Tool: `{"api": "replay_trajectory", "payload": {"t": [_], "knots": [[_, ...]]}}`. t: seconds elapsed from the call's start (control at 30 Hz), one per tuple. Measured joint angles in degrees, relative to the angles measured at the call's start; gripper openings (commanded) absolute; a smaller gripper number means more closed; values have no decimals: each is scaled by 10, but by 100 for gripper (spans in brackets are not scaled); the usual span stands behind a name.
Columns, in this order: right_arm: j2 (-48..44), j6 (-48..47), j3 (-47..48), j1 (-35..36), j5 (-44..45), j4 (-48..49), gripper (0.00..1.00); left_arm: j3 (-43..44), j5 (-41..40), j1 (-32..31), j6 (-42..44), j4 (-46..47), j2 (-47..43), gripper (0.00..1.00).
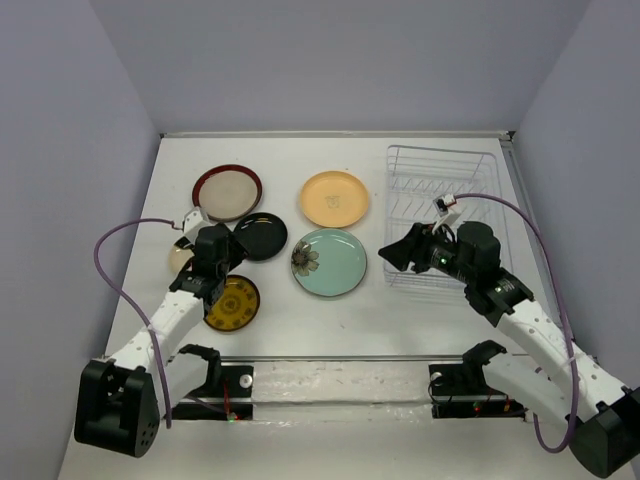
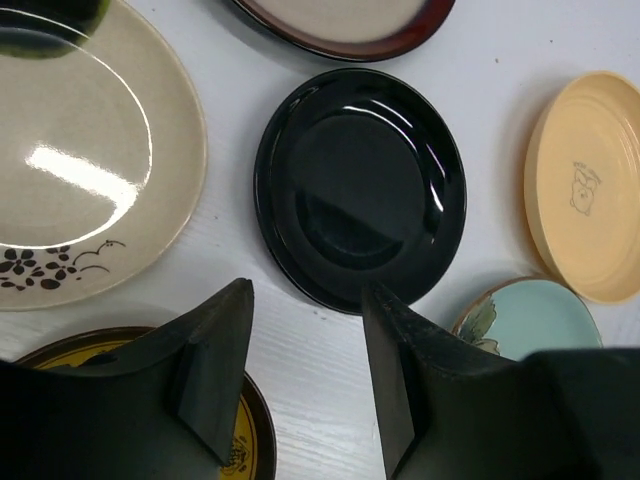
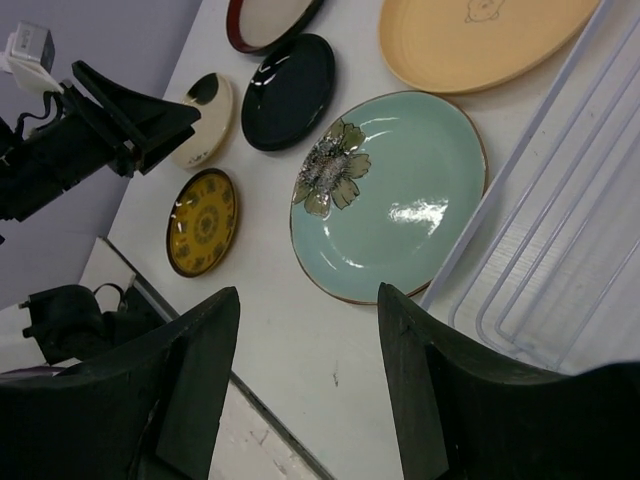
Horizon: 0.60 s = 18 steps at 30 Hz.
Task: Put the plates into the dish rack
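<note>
Several plates lie flat on the white table: beige with dark red rim (image 1: 227, 192), peach-orange (image 1: 335, 198), glossy black (image 1: 261, 236), pale teal with a dark flower (image 1: 329, 262), and small amber-yellow patterned (image 1: 232, 303). A cream plate with black marks (image 2: 80, 160) is partly hidden under my left arm. The white wire dish rack (image 1: 445, 215) stands empty at the right. My left gripper (image 1: 226, 262) is open and empty, hovering just short of the black plate (image 2: 360, 185). My right gripper (image 1: 393, 254) is open and empty, above the table between the teal plate (image 3: 390, 195) and the rack's left edge (image 3: 505, 172).
Grey walls close the table on three sides. A clear strip and the arm mounts (image 1: 340, 385) run along the near edge. My left arm (image 3: 90, 140) shows in the right wrist view, above the cream plate (image 3: 205, 120).
</note>
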Motion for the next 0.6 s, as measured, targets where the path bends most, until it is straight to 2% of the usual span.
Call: {"api": "replay_trajectory", "payload": {"t": [0.2,0.4,0.6], "knots": [[14,1,-12,4,-3,14,63,0,-34,0,-20,45,58,58],[10,1,-14,10,-3,14,63,0,-36,0,-41,86,140,57],[13,0,-14,11,-7,14,62,0,-31,0,-55,116,176,56]]}}
